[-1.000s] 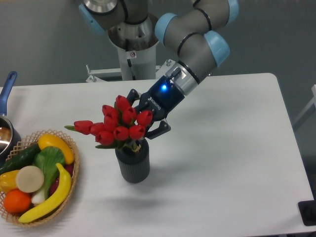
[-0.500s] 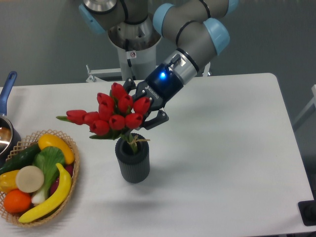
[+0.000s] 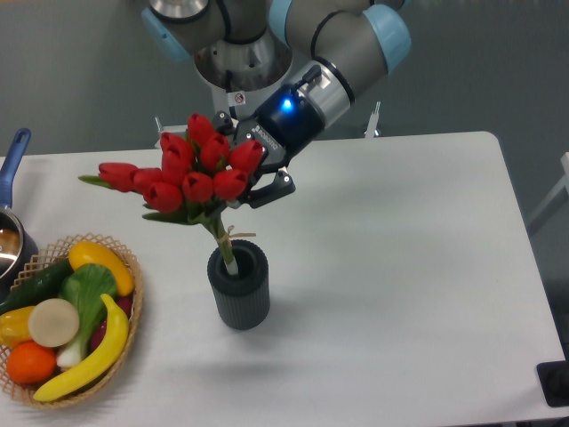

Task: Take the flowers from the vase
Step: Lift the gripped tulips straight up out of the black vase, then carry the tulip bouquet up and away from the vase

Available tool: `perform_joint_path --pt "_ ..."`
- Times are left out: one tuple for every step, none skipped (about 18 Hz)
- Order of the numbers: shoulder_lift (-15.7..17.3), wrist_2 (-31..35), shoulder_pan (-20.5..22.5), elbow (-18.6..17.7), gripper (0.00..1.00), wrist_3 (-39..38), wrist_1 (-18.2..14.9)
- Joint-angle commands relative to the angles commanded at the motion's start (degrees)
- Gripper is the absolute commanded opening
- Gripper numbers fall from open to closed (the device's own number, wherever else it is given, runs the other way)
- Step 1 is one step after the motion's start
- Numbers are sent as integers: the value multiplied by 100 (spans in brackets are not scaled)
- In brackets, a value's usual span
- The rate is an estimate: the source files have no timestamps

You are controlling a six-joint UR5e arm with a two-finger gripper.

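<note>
The gripper (image 3: 242,173) has its fingers clamped on the flowers (image 3: 182,173), stem tips just inside the vase (image 3: 238,288) mouth.

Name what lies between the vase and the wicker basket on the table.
Nothing: the camera view shows only bare white table between the vase and the wicker basket.

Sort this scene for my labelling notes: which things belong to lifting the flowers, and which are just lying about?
Job:
flowers
vase
gripper, shut on the flowers

Lying about:
wicker basket of toy fruit and vegetables
pot at the left edge
</note>
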Motion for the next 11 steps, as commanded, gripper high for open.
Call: perform_joint_path --pt "26 0 9 70 48 -176 0" --pt "35 0 52 149 48 -325 0" --pt "53 0 70 211 48 -431 0" --pt "62 0 79 264 48 -502 0" --pt "62 9 105 308 48 -537 0" --pt "62 9 149 378 48 -555 -9" --pt "62 9 236 448 48 -590 -9" --pt "53 9 359 484 48 -625 -9" --pt "53 26 473 519 48 -608 -9" --pt "44 44 605 563 48 -608 0" --pt "27 61 746 607 48 -582 0"
